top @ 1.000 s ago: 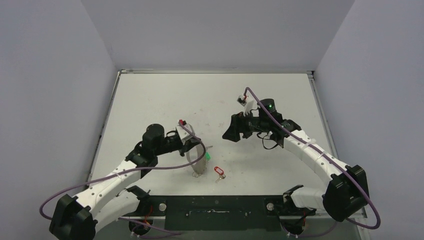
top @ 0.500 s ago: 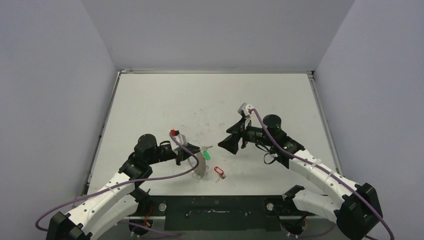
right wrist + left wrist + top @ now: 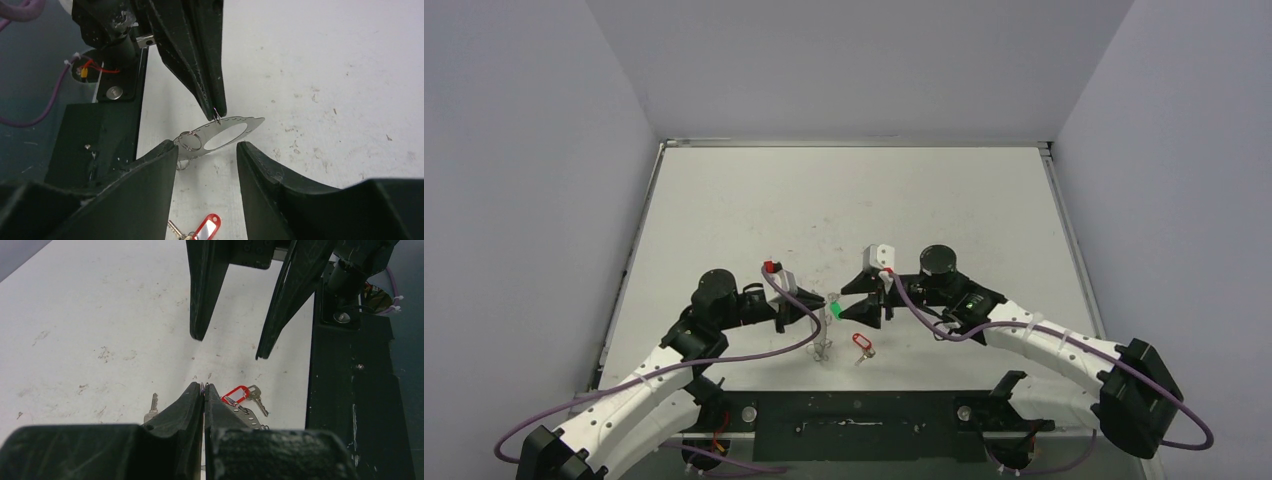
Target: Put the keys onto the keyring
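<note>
**Top external view.** Compared with one second earlier, the right arm has swung in from farther out on the table. Its right gripper now faces the left gripper tip to tip. The left arm has shifted a little. The keyring hangs below the left gripper's tip. The green-tagged key sits just above the keyring, between the two grippers; whether it is threaded on cannot be told. The red-tagged key lies flat near the keyring on the right arm's side, where it lay before.

**Left wrist view.** The left fingers are pressed together, pinching a thin wire of the keyring at their tips. The right gripper's fingers hang beyond the keyring, parted and holding nothing. A silver key blade shows just beside the left fingers, its tag hidden.

**Right wrist view.** The keyring appears as a pale silvery piece with an oval opening and a small round ring at one end. It is gripped at its upper edge by the left gripper. The right fingers stand apart on either side of the keyring; contact cannot be told.
</note>
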